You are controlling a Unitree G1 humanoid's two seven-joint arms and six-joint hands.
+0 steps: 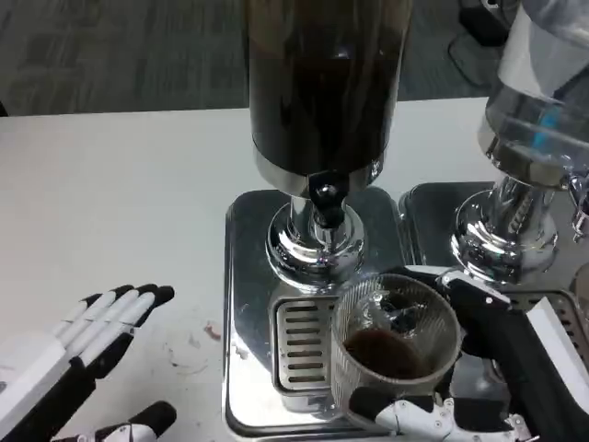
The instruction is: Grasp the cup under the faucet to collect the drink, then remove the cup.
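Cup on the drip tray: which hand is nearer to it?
Right. The right hand grips the cup, fingers wrapped around it. The left hand is held open above the table, well off to its left.

text: none legible | labels: none | numbers: none | signs: none

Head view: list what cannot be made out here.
- Right hand: its palm is hidden behind the ribbed cup; its arm is cut by the bottom and right edges.
- Dark dispenser: top cut off by the upper edge.
- Clear dispenser: cut by the right edge.
- Left hand: forearm cut at the bottom left corner.
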